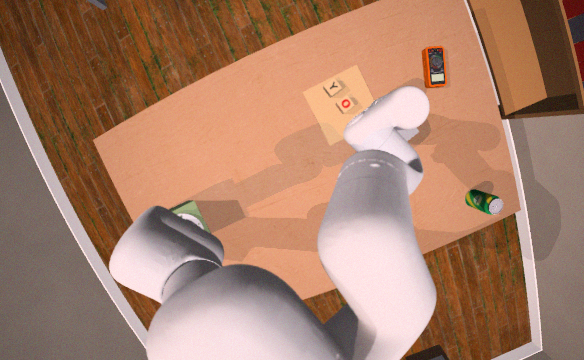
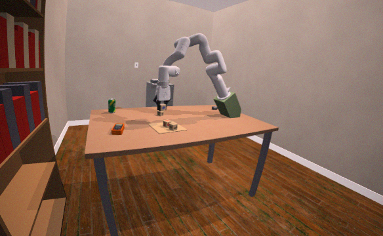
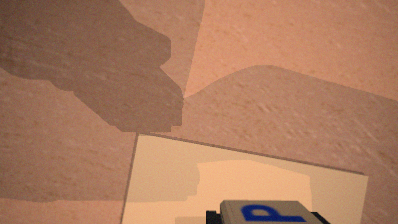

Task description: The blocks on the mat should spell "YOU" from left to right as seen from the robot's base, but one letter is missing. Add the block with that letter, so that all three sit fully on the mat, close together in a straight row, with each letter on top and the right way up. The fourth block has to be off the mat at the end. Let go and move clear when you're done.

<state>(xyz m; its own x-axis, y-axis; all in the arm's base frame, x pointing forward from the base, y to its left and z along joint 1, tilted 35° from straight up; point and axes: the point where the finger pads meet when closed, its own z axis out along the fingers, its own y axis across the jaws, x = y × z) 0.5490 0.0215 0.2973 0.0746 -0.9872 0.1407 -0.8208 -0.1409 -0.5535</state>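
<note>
Gripper: gripper [image 2: 162,107] pinching a block marked with a blue P [image 3: 265,214], fingers clamped on its sides, hanging above the table [image 1: 232,135] at the near edge of the mat.
Held block: P face up in the wrist view, only its top edge showing at the bottom of that frame; in the exterior view it hangs off the surface.
Mat: pale tan mat [image 1: 359,82] toward the far edge of the table, partly covered by the arm in the top view.
Y block: Y block [image 1: 332,88] on the mat, far-left part.
O block: O block [image 1: 345,105] with red letter, just beside the Y block, both fully on the mat.
4th block: another block [image 2: 160,113] sits on the table off the mat, right below the gripper in the exterior view; letter too small to read.
Multimeter: orange multimeter [image 1: 434,66] near the far right corner.
Can: green can [image 1: 483,201] standing near the right edge.
Arm base: green mount [image 2: 229,105] at the table's left end.
</note>
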